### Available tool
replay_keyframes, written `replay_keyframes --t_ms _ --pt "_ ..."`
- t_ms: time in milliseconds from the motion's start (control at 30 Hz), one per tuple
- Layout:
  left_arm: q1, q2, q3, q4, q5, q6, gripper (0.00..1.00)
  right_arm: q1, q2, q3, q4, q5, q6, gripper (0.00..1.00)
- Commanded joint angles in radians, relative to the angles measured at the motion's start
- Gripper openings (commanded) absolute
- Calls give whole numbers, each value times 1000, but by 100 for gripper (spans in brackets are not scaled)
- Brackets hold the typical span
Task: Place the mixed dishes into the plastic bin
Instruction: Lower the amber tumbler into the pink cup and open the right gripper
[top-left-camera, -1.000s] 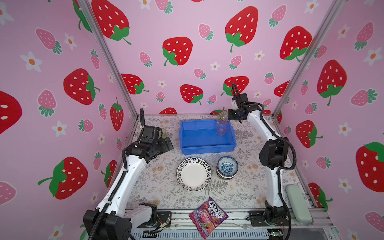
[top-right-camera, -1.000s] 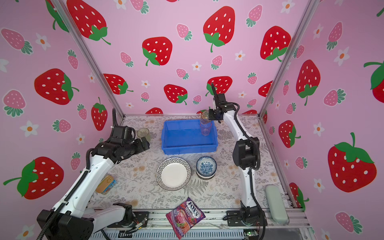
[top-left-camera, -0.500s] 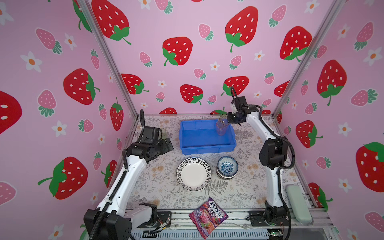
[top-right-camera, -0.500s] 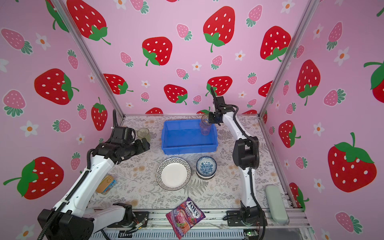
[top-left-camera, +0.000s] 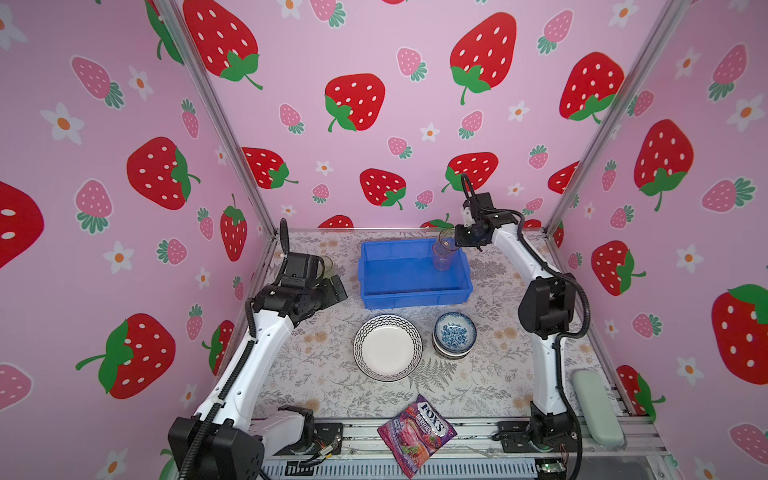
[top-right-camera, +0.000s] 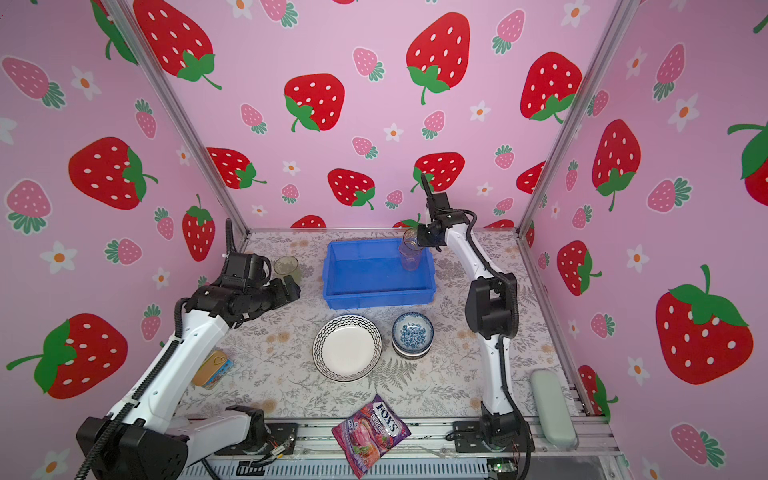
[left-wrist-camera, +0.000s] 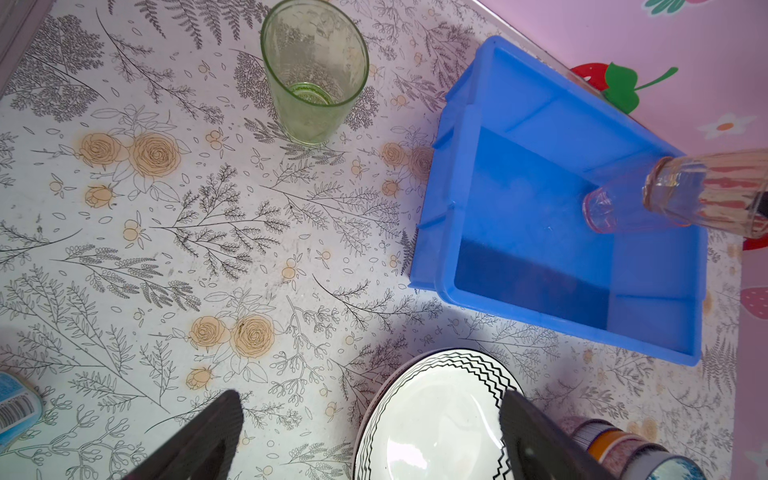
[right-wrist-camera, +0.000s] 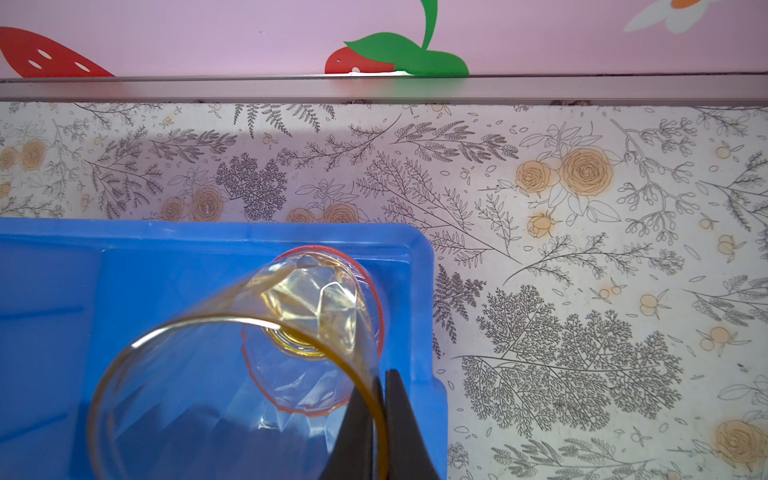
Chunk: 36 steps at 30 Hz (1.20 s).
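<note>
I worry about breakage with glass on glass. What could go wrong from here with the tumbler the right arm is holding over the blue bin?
1. The right end effector pinches the amber glass only by its rim, and the glass hangs tilted, so it may slip or swing.
2. Its base seems to sit at the mouth of the pink glass standing in a corner of the plastic bin; an off-centre push could tip that glass or chip either one.
</note>
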Motion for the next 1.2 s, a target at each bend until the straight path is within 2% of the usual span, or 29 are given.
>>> replay_keyframes --t_ms 0,300,733,1167 --pt "7 6 -1 -1 4 -5 99 1 -65 -7 -6 16 -10 0" --pt "7 12 -4 4 12 -6 99 2 -68 11 -53 44 -15 0" --pt "7 17 -9 7 24 -11 99 9 19 109 -111 16 -18 0" --pt "8 28 -13 12 31 -15 99 10 54 119 -123 10 -16 0"
